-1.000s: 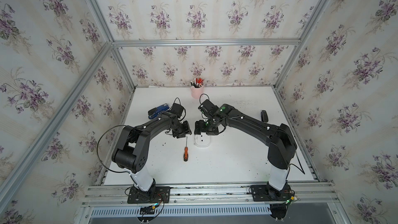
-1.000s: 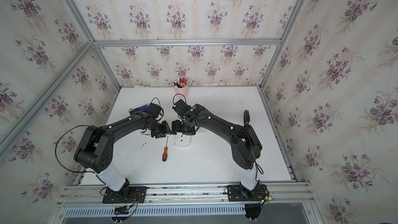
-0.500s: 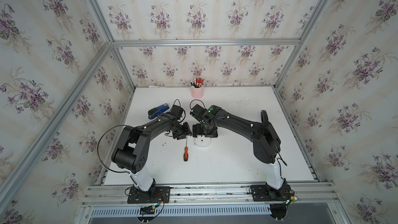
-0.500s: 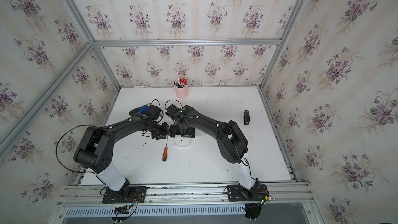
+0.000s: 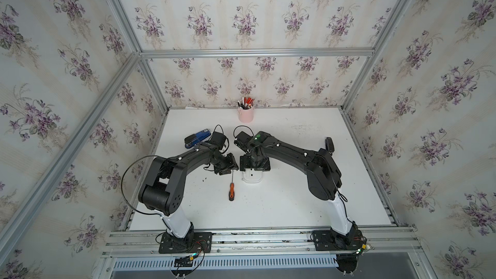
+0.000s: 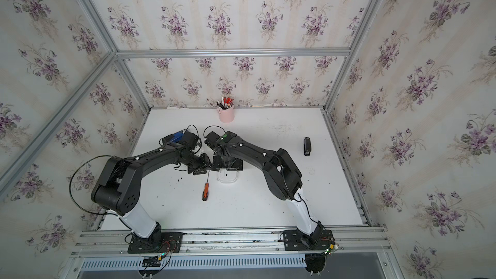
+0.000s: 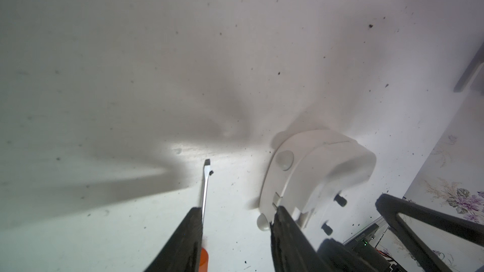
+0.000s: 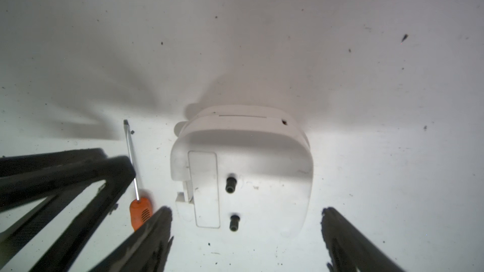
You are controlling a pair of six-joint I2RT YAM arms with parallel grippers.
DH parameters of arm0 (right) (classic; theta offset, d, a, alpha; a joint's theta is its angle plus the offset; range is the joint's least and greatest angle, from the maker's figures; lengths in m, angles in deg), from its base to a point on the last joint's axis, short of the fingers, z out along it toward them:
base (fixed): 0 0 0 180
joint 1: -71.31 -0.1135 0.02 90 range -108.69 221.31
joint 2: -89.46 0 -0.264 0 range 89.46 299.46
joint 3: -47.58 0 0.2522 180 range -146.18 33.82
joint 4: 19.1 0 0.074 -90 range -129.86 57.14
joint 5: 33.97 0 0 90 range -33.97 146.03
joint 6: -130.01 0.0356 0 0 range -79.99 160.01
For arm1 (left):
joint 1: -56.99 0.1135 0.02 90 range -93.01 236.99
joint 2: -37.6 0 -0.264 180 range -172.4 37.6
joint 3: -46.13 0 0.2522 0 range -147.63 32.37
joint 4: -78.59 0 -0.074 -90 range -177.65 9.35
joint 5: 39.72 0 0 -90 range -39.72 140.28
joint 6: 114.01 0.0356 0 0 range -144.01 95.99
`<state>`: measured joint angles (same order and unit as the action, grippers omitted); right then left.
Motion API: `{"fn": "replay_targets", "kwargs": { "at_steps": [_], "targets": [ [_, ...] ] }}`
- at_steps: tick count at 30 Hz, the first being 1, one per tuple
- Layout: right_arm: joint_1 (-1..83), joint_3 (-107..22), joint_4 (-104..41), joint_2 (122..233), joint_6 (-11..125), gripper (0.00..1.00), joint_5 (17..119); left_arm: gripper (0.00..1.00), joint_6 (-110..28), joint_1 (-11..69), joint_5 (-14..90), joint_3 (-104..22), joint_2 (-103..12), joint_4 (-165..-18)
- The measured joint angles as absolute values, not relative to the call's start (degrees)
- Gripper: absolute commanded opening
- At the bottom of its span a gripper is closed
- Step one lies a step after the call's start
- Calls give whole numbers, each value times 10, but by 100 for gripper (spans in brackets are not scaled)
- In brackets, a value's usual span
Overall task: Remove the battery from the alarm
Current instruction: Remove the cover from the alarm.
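The white alarm (image 8: 241, 158) (image 5: 251, 177) (image 6: 227, 177) lies face down on the table, its back with two dark knobs and a shut rectangular cover (image 8: 204, 189) turned up; in both top views it shows partly under my right wrist. The battery is hidden. My right gripper (image 8: 246, 213) hangs just above the alarm, open wide, one finger on each side of the body. My left gripper (image 7: 237, 210) is open and empty beside the alarm (image 7: 314, 168); one fingertip (image 7: 280, 211) sits at the alarm's edge by the cover tab.
An orange-handled screwdriver (image 5: 231, 191) (image 8: 140, 213) lies just left of the alarm, its shaft (image 7: 205, 187) along my left gripper's other finger. A pink pen cup (image 5: 245, 114) stands at the back, a blue stapler (image 5: 197, 138) back left, a small black object (image 6: 307, 146) at right.
My right arm has drawn its elbow in to the left and its gripper has come down toward the alarm, jaws a little wider. The left arm has kept still.
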<state>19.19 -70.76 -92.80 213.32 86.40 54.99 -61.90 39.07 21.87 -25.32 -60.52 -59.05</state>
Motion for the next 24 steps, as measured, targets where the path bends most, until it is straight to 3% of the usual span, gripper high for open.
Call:
{"fn": "replay_targets", "kwargs": {
  "at_steps": [24],
  "targets": [
    [191, -718, -924, 2161, 881, 90, 540, 48, -602, 408, 201, -237, -612, -605]
  ]
}}
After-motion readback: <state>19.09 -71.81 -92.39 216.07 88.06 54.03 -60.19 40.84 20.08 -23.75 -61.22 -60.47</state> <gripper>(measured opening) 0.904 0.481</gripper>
